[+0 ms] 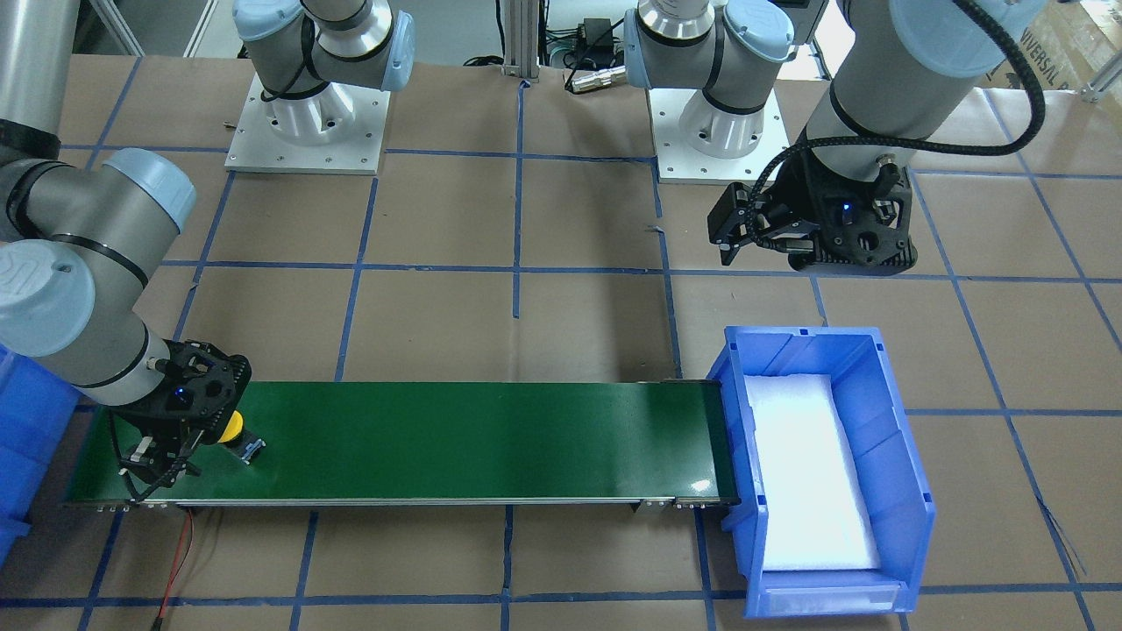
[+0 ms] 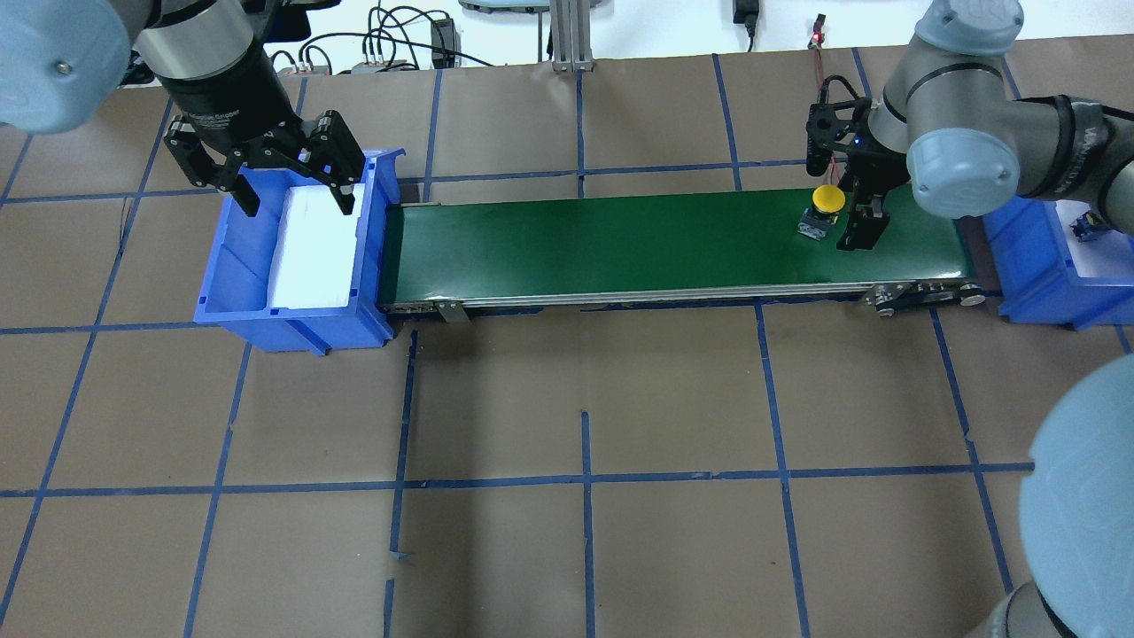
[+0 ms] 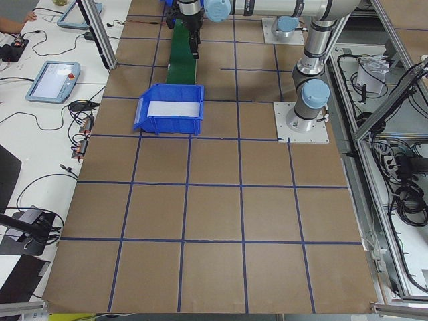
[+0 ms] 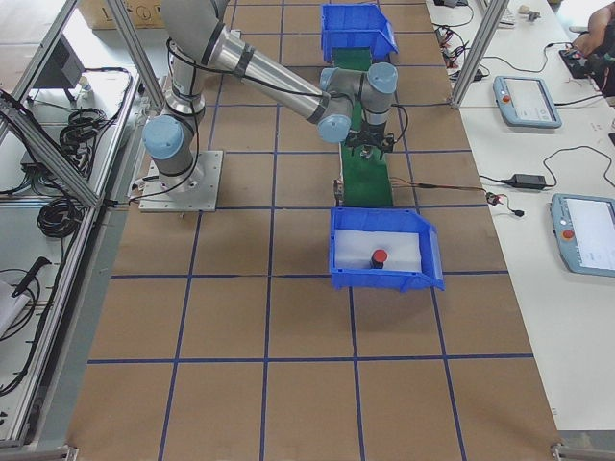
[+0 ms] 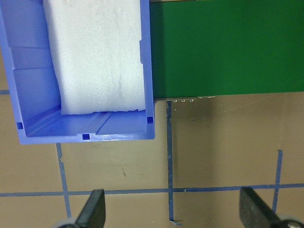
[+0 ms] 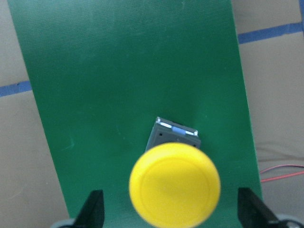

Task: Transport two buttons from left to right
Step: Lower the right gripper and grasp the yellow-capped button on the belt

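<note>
At the robot's right end of the green conveyor belt [image 2: 620, 239], the yellow button [image 2: 828, 197] rests on the belt; right gripper [image 2: 864, 229] sits low just beside it, fingers spread wide, gripping nothing; red button [image 4: 379, 257] stands on white foam in the right blue bin [image 4: 384, 280]; left gripper [image 2: 297, 199] hangs above the left blue bin [image 2: 292, 315], fingers spread, empty.

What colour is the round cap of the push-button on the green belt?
Yellow; the round cap shows best in the right wrist-mounted view.
</note>
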`<state>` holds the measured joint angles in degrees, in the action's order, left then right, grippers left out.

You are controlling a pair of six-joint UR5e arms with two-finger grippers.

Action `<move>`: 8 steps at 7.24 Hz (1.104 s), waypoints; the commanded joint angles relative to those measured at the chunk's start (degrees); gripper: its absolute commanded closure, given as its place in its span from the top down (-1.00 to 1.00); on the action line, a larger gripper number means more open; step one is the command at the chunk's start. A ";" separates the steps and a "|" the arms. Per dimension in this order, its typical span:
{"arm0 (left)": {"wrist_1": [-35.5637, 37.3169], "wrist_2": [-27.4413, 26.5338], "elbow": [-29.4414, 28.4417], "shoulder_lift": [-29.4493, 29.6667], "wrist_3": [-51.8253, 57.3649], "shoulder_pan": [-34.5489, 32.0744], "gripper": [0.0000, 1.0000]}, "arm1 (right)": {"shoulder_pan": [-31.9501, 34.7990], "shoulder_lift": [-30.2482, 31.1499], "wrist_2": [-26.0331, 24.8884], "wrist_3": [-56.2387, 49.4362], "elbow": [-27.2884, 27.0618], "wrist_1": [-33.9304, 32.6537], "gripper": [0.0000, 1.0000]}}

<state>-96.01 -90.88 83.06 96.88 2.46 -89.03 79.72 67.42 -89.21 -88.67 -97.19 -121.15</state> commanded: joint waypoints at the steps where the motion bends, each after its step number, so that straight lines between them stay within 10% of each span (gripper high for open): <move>1: 0.03 0.00 0.00 -0.03 -0.09 0.00 1.00 | 0.09 -0.10 0.00 0.17 -0.11 0.04 0.99; 5: 0.03 0.00 0.00 -0.02 -0.09 0.00 1.00 | 0.09 -0.45 0.00 -0.01 0.33 -0.05 0.93; 6: 0.03 0.00 0.00 -0.03 0.00 0.00 1.00 | 0.09 -0.54 0.00 -0.44 0.33 -0.05 0.68; 8: 0.03 0.00 0.00 -0.11 0.09 0.17 1.00 | -0.09 -0.54 -0.61 -0.71 0.33 0.04 -0.44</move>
<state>-95.97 -90.88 83.06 96.84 2.47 -88.95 79.73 66.88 -89.37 -89.23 -96.83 -121.18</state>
